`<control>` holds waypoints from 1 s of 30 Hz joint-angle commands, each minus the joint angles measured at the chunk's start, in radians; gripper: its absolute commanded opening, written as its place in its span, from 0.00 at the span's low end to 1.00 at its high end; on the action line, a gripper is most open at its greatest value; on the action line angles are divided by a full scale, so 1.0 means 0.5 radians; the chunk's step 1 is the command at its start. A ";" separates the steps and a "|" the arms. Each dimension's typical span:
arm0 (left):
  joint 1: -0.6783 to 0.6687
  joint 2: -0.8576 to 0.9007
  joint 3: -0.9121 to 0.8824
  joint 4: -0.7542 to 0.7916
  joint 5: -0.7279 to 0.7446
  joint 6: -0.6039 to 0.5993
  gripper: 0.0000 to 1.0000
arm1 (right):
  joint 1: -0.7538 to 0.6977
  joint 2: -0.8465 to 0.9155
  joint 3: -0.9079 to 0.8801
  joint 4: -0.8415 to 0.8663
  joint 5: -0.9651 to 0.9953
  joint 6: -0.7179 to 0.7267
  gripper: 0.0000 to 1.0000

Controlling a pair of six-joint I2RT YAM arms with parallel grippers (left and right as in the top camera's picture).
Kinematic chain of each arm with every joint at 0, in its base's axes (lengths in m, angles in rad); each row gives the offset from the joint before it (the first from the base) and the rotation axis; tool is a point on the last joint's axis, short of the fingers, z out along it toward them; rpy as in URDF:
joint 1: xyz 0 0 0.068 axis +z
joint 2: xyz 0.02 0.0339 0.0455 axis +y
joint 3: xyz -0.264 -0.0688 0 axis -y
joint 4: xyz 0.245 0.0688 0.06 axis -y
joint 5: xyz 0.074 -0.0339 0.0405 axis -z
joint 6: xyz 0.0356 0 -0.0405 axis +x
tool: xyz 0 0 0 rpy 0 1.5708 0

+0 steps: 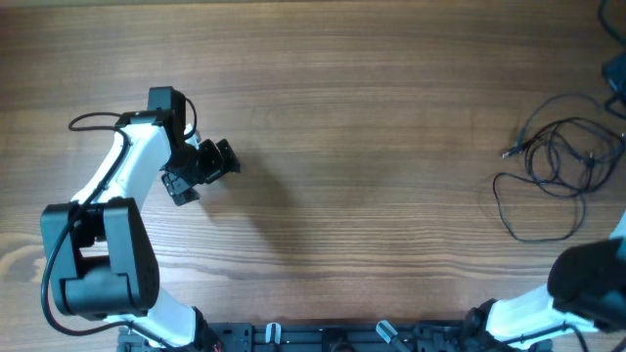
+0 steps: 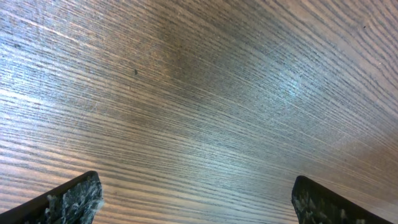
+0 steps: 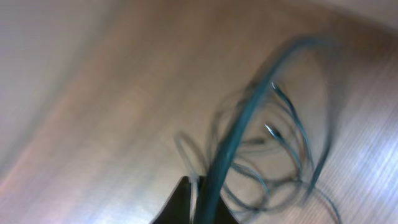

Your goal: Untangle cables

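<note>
Cables (image 1: 556, 174) not yet untangled, looped together at the overhead view's right edge
Left gripper (image 2: 198, 200) is seen spread wide and empty; right gripper (image 3: 194, 204) is seen narrow around a cord (image 3: 239, 124), grip untellable through blur

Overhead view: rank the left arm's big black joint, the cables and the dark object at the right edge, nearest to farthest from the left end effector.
From the left end effector:
1. Big black joint, lower left.
2. Cables, far right.
3. Dark object, upper right edge.
</note>
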State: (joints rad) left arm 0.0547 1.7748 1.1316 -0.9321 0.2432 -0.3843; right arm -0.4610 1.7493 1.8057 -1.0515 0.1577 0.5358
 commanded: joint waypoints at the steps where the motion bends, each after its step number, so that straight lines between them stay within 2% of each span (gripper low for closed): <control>1: 0.012 -0.018 0.000 -0.005 -0.018 -0.028 1.00 | -0.160 0.148 -0.002 -0.144 -0.001 0.202 0.14; 2: 0.012 -0.018 0.000 -0.005 -0.018 -0.027 1.00 | -0.202 0.172 -0.002 -0.178 -0.002 0.209 0.15; 3: 0.012 -0.019 0.000 -0.005 -0.018 -0.028 1.00 | -0.243 0.190 -0.002 -0.205 -0.002 0.211 0.22; 4: 0.012 -0.019 0.000 -0.005 -0.018 -0.028 1.00 | -0.283 0.208 -0.002 -0.233 -0.002 0.227 0.37; 6: 0.012 -0.018 0.000 -0.003 -0.018 -0.028 1.00 | -0.349 0.221 -0.002 -0.263 -0.022 0.237 0.72; 7: 0.012 -0.018 0.000 -0.002 -0.018 -0.028 1.00 | -0.374 0.221 -0.002 -0.264 -0.060 0.233 0.83; 9: 0.012 -0.019 0.000 -0.001 -0.018 -0.028 1.00 | -0.404 0.221 -0.002 -0.265 -0.142 0.178 0.94; 14: 0.012 -0.019 0.000 -0.004 -0.018 -0.028 1.00 | -0.420 0.221 -0.002 -0.262 -0.396 0.099 1.00; 16: 0.012 -0.018 0.000 -0.004 -0.017 -0.028 1.00 | -0.420 0.221 -0.002 -0.257 -0.564 -0.032 1.00; 25: 0.012 -0.018 0.000 -0.002 -0.017 -0.028 1.00 | -0.415 0.221 -0.002 -0.345 -0.613 -0.242 1.00; 30: -0.011 -0.019 0.000 0.046 0.082 -0.023 1.00 | -0.340 0.221 -0.002 -0.343 -0.838 -0.459 0.99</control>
State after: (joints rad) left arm 0.0547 1.7748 1.1316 -0.9306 0.2455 -0.3840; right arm -0.6674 1.8423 1.8030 -1.2205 -0.1589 0.4095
